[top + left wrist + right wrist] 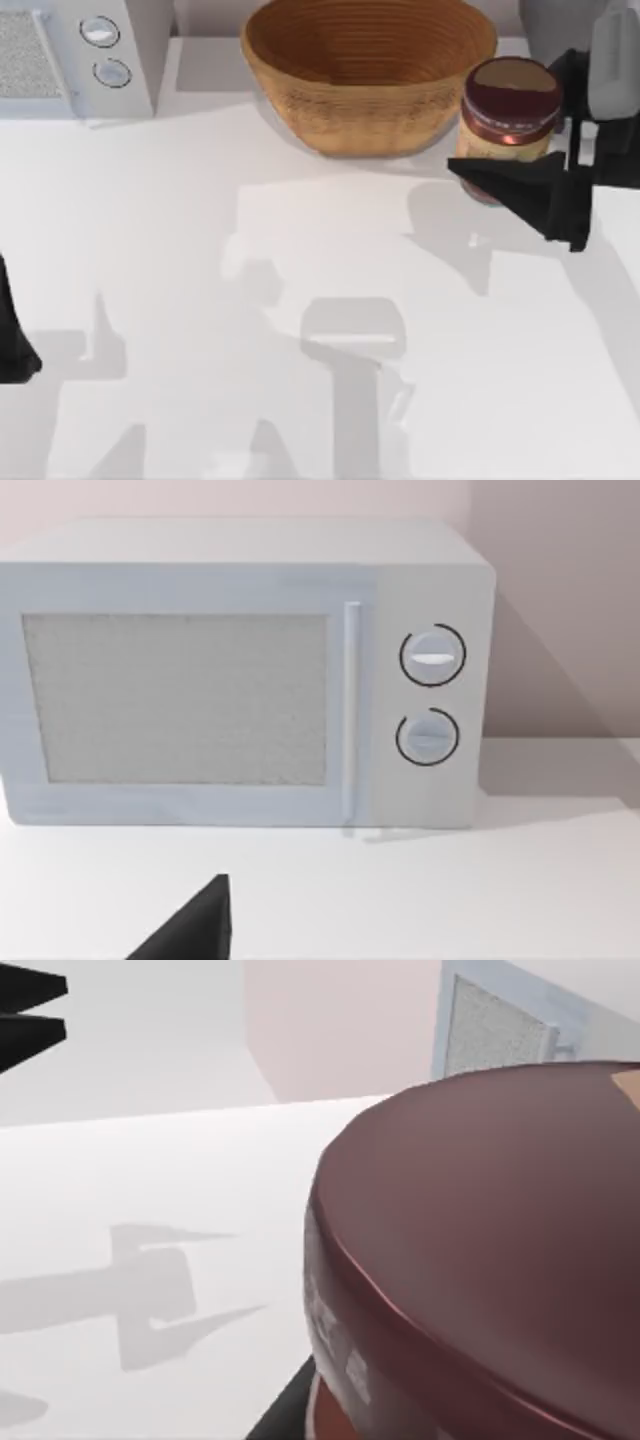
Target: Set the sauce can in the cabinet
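With the right gripper (520,135) pinching the can (507,105) raised beside the basket (370,75), keep it upright and carry it steadily toward the cabinet (560,22).

You are looking straight at the front of a pale microwave (240,675) standing on the white table (500,890), against a pinkish wall (560,600). Its speckled grey door panel (175,698) takes up most of the front, with a slim upright handle (350,710) just beside it. Past the handle, two round knobs (432,656) sit one above the other. A black wedge, part of your left gripper's finger (195,928), juts in over the table well short of the microwave.
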Tool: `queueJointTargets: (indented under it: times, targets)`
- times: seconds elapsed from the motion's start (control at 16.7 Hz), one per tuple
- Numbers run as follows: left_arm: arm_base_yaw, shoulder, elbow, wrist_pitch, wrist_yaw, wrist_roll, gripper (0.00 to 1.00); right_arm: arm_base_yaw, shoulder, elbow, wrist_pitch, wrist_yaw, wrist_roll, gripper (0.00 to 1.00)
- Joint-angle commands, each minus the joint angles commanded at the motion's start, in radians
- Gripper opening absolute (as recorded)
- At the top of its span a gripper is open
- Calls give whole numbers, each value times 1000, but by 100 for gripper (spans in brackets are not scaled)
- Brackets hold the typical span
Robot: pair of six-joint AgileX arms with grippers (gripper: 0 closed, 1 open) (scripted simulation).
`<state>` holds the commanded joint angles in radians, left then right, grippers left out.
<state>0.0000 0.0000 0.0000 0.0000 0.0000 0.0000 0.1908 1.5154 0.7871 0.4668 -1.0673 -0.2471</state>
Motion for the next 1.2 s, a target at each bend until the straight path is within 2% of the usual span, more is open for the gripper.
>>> queueJointTargets:
  times: [0.78,1.02,1.2]
  targets:
    - [0,0,0,0,0,0,100,-163,-1213,-610,-360,846,209,0]
    - [0,0,0,0,0,0,100,-185,-1448,-744,-441,1015,239,0]
    - [0,0,0,0,0,0,100,-191,-1514,-786,-466,1066,247,0]
